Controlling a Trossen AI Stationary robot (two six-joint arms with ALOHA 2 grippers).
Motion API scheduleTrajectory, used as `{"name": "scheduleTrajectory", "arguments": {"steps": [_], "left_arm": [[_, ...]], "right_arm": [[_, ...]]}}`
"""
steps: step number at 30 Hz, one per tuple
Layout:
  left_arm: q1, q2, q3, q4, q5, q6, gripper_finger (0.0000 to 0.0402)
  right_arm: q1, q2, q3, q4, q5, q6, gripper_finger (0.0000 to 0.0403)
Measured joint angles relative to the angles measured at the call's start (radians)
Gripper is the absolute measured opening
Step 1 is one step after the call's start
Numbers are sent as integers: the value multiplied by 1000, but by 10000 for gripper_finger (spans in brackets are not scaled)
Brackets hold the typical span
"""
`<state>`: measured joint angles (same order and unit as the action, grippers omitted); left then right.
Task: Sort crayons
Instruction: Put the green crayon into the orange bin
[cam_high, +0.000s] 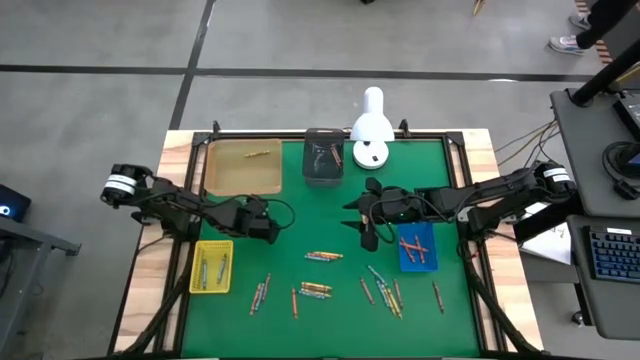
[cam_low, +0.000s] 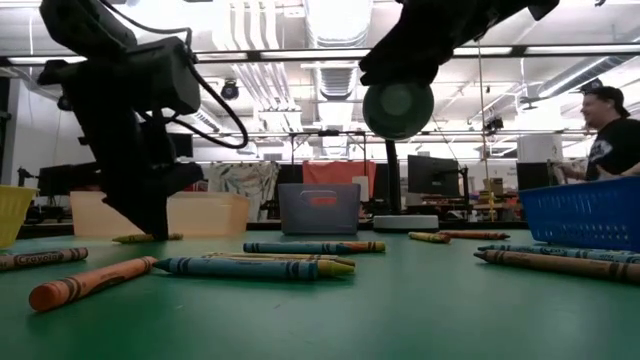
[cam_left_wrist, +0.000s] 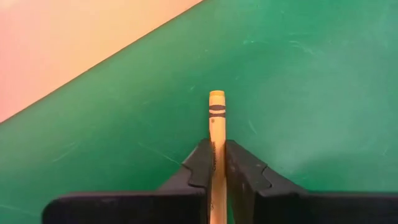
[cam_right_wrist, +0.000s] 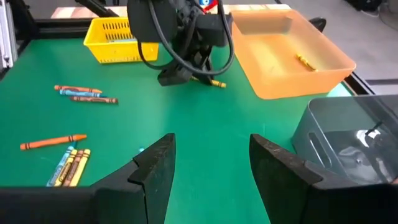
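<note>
A yellow crayon (cam_left_wrist: 216, 112) lies on the green mat beside the orange tray (cam_high: 243, 165), and my left gripper (cam_left_wrist: 216, 152) is shut on it. The left gripper (cam_high: 268, 228) is at the mat's left. My right gripper (cam_right_wrist: 211, 155) hangs open above the mat's middle (cam_high: 366, 238), touching nothing. Several loose crayons (cam_high: 323, 256) lie on the near half of the mat. More crayons lie in the yellow basket (cam_high: 212, 265) and the blue basket (cam_high: 417, 247), and one is in the orange tray. My left gripper pinches the yellow crayon's paper-wrapped shaft (cam_left_wrist: 216, 140) between its two fingers. The fingers slant down from above, and the crayon runs out ahead of them, its banded end (cam_left_wrist: 217, 99) free. The crayon lies flat on the mat (cam_low: 148, 238).
A grey bin (cam_high: 323, 155) and a white lamp (cam_high: 372, 130) stand at the mat's far edge. The blue basket is at the right, the yellow basket at the near left. A person (cam_low: 605, 135) is in the room beyond the table.
</note>
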<state>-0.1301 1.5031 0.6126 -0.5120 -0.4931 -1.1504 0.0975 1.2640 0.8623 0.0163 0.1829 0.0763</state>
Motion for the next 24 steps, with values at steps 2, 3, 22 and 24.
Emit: {"name": "scheduleTrajectory", "arguments": {"steps": [2,3,22,24], "left_arm": [[-2,2,19,-14,12,31,9],[-3,4,32,-20,25,46,10],[-108,-4,590,-485,-58,373,2],[-100,-5,628,-556,-112,402,2]], "right_arm": [[0,0,0,0,0,-15,194],[0,0,0,-2,0,-22,194],[51,0,-5,-54,-8,67,194],[62,0,-7,-57,-7,68,194]]}}
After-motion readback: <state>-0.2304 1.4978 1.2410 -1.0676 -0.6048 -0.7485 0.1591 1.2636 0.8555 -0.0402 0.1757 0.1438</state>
